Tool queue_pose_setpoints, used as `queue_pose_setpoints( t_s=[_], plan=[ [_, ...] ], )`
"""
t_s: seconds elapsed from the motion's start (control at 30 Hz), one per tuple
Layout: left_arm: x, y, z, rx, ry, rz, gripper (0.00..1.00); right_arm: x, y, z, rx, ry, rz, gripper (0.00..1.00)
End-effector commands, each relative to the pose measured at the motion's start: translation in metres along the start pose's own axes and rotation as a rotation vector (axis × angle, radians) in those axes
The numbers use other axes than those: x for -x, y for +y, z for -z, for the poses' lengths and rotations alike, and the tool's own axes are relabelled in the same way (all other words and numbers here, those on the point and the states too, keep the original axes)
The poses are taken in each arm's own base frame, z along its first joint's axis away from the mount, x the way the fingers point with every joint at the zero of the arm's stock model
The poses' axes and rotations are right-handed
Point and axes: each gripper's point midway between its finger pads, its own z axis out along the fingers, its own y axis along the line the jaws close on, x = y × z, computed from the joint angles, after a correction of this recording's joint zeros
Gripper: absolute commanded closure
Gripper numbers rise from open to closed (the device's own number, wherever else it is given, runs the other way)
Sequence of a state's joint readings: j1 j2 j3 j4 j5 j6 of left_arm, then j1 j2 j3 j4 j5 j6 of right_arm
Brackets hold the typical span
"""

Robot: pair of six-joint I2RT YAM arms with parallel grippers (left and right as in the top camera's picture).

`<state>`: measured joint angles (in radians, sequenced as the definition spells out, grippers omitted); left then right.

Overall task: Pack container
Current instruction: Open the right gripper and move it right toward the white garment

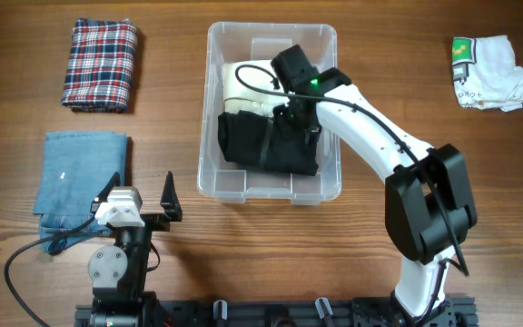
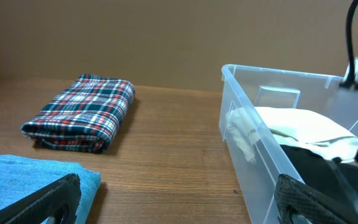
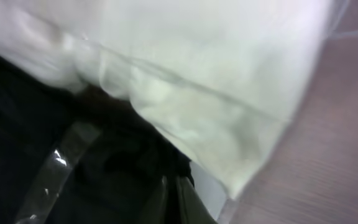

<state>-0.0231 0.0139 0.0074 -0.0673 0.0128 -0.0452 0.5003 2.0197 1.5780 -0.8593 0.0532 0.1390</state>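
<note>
Seen from overhead, the container (image 1: pixel 243 186), a clear plastic bin, sits at the middle of the wooden bench (image 1: pixel 407 54), its long sides running away from the robot's base. We count two garments inside it: a cream-white garment (image 1: pixel 243 84) toward the far end and a black garment (image 1: pixel 257 145) over the near half, its edge lapping the pale one.

The right arm (image 1: pixel 370 125), white with black joints, reaches in over the bin's right wall. The right pincer (image 1: pixel 293 118) points down onto the black garment with its jaws drawn together. We cannot tell whether they nip a fold of fabric, since the tips are lost in the dark cloth. The right wrist camera gives us only a blurred close view of pale cloth (image 3: pixel 197 74) above black (image 3: pixel 36 162).

The left pincer (image 1: pixel 142 186) is held raised outside the bin, off its near left corner, with its jaws spread wide and empty. From its wrist camera we see the bin's clear wall (image 2: pixel 253 130) at right.

Left of the bin and well apart from it lie a folded plaid cloth (image 1: pixel 100 65) at the far side and a folded blue denim piece (image 1: pixel 80 177) nearer the robot. One finger of the left pincer stands over the corner of the denim. A crumpled white cloth (image 1: pixel 488 73) with a green print rests at the far right of the bench.
</note>
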Motion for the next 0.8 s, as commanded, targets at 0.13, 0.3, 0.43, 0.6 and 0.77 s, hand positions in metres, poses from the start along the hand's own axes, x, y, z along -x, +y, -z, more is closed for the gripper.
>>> queue_pose_setpoints(
  t_s=[0.13,0.3,0.43,0.6,0.77],
  plan=[
    [-0.001,0.003,0.000,0.012,0.000,-0.015,0.00,0.073,-0.046,0.151,-0.062,-0.349,-0.117,0.61],
    [-0.001,0.003,0.000,0.012,0.000,-0.015,0.00,0.065,-0.155,0.188,-0.232,-0.424,-0.308,0.41],
    [-0.001,0.003,0.000,0.012,0.000,-0.015,0.00,0.058,-0.233,0.186,-0.263,-0.444,-0.389,0.43],
    [-0.001,0.003,0.000,0.012,0.000,-0.015,0.00,0.054,-0.316,0.171,-0.277,-0.509,-0.517,0.96],
    [-0.001,0.003,0.000,0.012,0.000,-0.015,0.00,0.044,-0.389,0.145,-0.351,-0.547,-0.614,0.96]
  ],
)
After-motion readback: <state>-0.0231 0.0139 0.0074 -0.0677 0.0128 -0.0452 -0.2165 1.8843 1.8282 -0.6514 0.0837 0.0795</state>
